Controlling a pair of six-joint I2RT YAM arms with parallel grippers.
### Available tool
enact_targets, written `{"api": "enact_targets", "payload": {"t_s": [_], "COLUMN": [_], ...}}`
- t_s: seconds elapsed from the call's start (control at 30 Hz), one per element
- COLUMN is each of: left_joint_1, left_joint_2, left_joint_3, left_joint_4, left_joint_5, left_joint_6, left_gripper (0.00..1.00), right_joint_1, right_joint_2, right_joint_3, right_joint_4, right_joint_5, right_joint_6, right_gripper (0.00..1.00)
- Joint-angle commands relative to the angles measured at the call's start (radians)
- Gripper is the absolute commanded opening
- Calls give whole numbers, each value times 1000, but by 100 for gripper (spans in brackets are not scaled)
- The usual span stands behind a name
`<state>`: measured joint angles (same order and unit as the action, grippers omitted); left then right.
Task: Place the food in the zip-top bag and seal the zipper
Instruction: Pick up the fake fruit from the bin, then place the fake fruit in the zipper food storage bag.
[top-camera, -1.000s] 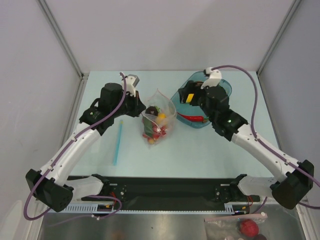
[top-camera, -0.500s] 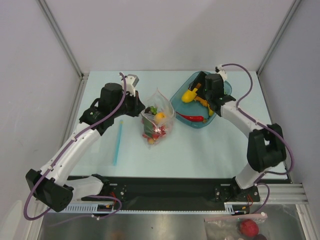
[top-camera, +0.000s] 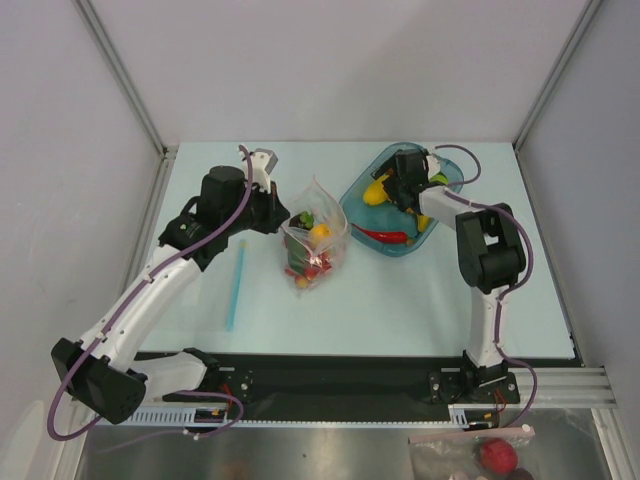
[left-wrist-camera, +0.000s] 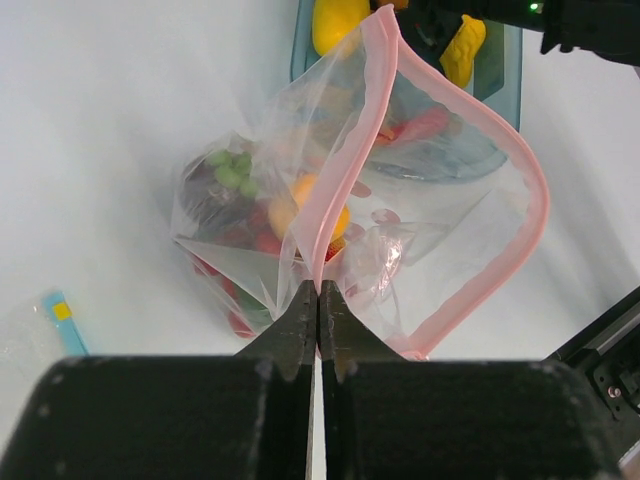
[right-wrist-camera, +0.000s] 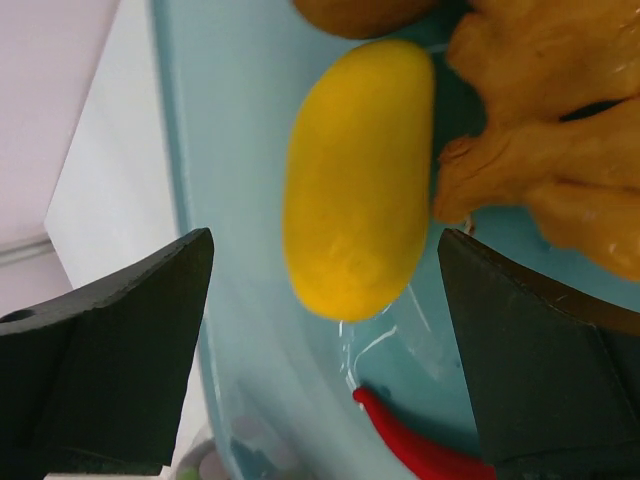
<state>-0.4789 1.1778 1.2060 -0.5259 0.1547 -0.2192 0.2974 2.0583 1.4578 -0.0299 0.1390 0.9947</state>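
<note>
The clear zip-top bag (top-camera: 318, 240) stands open on the table, holding green, orange and red food pieces (left-wrist-camera: 300, 205). My left gripper (left-wrist-camera: 318, 292) is shut on its pink zipper strip (left-wrist-camera: 355, 150) and holds the mouth up; it also shows in the top view (top-camera: 280, 212). My right gripper (right-wrist-camera: 325, 265) is open, low in the teal tray (top-camera: 440, 175), with a yellow lemon-like fruit (right-wrist-camera: 358, 180) between its fingers, not touching. The fruit also shows in the top view (top-camera: 377, 190), beside my right gripper (top-camera: 393, 188). A knobbly orange-yellow piece (right-wrist-camera: 540, 150) and a red chili (right-wrist-camera: 420, 450) lie next to it.
A light-blue stick (top-camera: 235, 285) lies on the table left of the bag. A second bag with a red ball (top-camera: 495, 455) lies off the table at the bottom right. The tray's rim (right-wrist-camera: 175, 150) is close to my right gripper's left finger.
My right arm has folded in and brought its open gripper down around the yellow fruit in the tray. The left gripper and the bag have stayed in place.
</note>
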Motion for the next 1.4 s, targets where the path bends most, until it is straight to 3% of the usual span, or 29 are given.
{"api": "enact_targets", "payload": {"t_s": [0.0,0.13,0.37,0.4,0.87,1.13,1.37], "left_joint_1": [8,10,10,10,10,8,8], "left_joint_2": [-6,-4,-9,-7,13,51,117], "left_joint_3": [3,4,4,6,20,127,167], "left_joint_4": [17,15,12,12,47,69,101], "left_joint_5": [-20,-29,-46,-44,29,91,48], "left_joint_6": [-5,-3,3,3,-61,-178,-132], "left_gripper": [0,0,0,0,0,0,0], "right_joint_1": [-26,-33,-32,-32,-21,37,156], "right_joint_2": [69,134,114,76,-390,-592,-782], "right_joint_3": [62,90,35,-5,-253,-350,-507], "right_joint_4": [56,79,185,197,148,140,246], "right_joint_5": [-5,-35,-91,-95,-180,-190,-106], "right_joint_6": [79,94,87,85,-73,-122,-206], "right_gripper": [98,93,57,55,48,45,43]}}
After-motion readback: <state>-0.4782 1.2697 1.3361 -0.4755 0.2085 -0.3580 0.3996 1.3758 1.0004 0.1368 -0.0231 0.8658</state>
